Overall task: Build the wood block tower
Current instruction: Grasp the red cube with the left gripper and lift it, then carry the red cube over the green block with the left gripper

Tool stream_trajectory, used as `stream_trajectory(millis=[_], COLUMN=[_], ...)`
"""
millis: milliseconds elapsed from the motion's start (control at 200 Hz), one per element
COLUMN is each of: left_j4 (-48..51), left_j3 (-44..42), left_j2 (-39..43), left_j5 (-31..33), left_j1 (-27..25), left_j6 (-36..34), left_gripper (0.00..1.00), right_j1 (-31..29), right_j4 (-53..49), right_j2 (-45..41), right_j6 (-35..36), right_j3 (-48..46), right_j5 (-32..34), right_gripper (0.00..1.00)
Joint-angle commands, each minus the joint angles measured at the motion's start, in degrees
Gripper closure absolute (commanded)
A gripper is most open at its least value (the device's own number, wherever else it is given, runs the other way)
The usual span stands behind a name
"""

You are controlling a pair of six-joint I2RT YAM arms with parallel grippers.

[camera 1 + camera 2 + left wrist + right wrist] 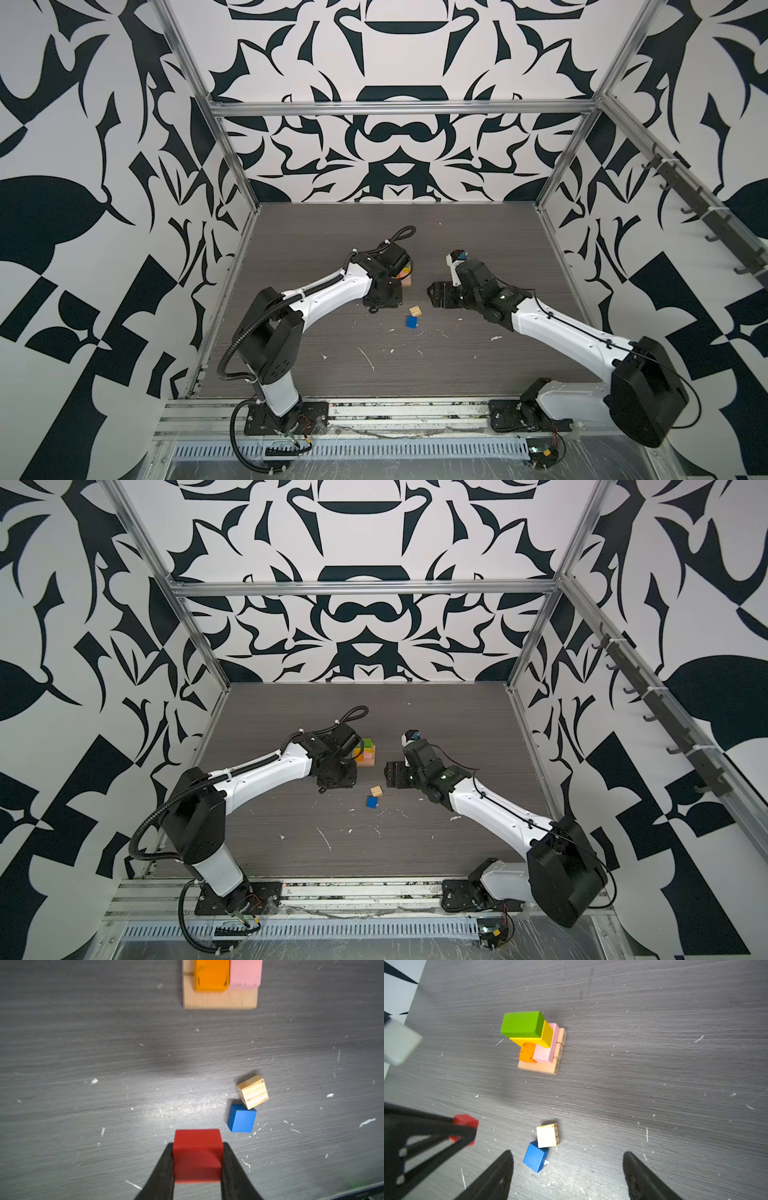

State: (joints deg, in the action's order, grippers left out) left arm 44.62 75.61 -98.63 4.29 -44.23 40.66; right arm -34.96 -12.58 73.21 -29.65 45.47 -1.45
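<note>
The tower (538, 1047) stands on the dark table: tan bars at the base, then orange (211, 975) and pink (245, 973) blocks, with yellow and green (521, 1024) blocks on top. My left gripper (197, 1145) is shut on the red block (197, 1155), held above the table short of the tower. The blue block (535, 1158) and the plain cube (547, 1135) lie touching on the table in both top views (411, 322) (376, 790). My right gripper (567, 1153) is open and empty, with the blue block just inside its left finger.
White flecks dot the table (374, 361). Aluminium frame posts (245, 195) and patterned walls close in the sides and back. In a top view the left arm (324, 291) hides part of the tower. A metal rail (407, 415) runs along the front edge.
</note>
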Motion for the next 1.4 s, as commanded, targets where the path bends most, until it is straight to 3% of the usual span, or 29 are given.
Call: stream_trajectory(millis=[0, 605, 1395], left_j4=[3.72, 11.2, 12.6], left_j3=[3.25, 22.74, 36.39], left_j2=[0.98, -10.43, -22.36], left_j5=[0.75, 2.91, 2.82], left_j1=[1.26, 5.11, 5.55], left_j6=[-2.36, -7.44, -7.99], left_gripper=[0.74, 0.74, 0.74], right_j1=[0.14, 0.1, -0.03], right_j4=[0.57, -1.53, 3.14], right_j2=[-1.74, -4.66, -8.79], right_j6=[1.44, 1.3, 5.1], right_j3=[0.45, -0.62, -4.79], right_j5=[-2.95, -4.32, -4.98], right_gripper=[0.14, 0.14, 0.09])
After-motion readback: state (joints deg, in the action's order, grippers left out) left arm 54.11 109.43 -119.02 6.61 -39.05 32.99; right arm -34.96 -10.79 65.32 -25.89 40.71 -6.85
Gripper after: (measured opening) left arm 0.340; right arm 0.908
